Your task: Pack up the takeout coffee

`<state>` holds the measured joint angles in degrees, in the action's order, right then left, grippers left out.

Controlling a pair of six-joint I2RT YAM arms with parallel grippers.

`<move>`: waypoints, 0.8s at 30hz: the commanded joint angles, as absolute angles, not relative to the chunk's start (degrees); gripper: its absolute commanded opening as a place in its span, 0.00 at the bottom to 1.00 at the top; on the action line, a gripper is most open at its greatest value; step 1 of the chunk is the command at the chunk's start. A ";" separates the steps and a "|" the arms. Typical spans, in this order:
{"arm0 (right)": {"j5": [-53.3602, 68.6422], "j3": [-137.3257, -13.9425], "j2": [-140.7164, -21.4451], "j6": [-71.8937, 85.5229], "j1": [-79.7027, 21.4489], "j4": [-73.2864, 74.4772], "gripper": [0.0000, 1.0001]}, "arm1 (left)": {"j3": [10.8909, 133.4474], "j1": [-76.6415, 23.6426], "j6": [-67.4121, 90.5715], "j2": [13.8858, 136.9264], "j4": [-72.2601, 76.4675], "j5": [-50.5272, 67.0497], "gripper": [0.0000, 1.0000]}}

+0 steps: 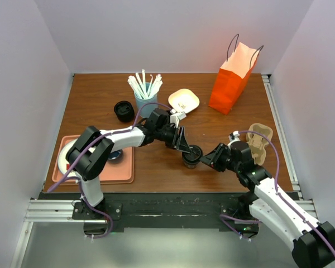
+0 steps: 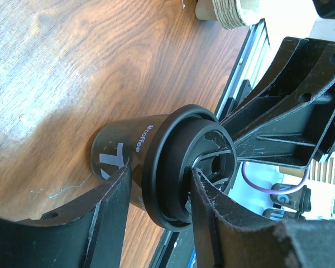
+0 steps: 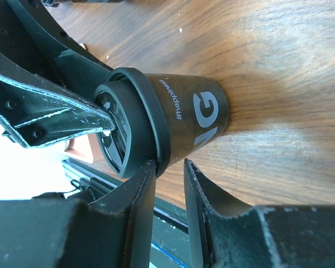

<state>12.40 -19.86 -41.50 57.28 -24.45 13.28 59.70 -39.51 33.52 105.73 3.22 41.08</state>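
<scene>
The takeout coffee point(image 1: 191, 157) is a black cup with a black lid, standing on the wooden table at front centre. My left gripper point(image 1: 185, 148) reaches it from the left. In the left wrist view my left gripper point(image 2: 159, 174) is shut on the lid's rim point(image 2: 166, 167), one finger under the rim against the cup point(image 2: 120, 151), the other on the lid's top. My right gripper point(image 1: 208, 159) is at the cup's right side. In the right wrist view my right gripper point(image 3: 166, 163) stands slightly open, its tips at the lid rim and the cup point(image 3: 195, 114), with nothing held between them.
An orange paper bag point(image 1: 233, 78) stands open at back right. A pulp cup carrier point(image 1: 261, 139) lies behind my right arm. A light blue tumbler of straws point(image 1: 145, 96), a black round pot point(image 1: 123, 110) and a peach dish point(image 1: 183, 100) sit behind. A pink tray point(image 1: 125, 170) lies front left.
</scene>
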 commanded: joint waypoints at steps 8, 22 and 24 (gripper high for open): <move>8.53 -25.13 -41.05 54.76 -24.26 17.23 0.29 | 53.61 -41.40 25.66 116.19 -17.58 20.13 0.47; 5.36 -30.93 -45.34 51.68 -23.91 19.42 0.29 | 53.96 -41.75 25.49 116.37 -17.93 19.60 0.47; 4.49 -31.81 -46.75 50.80 -23.82 19.77 0.29 | 53.96 -41.84 25.49 116.37 -18.02 19.60 0.46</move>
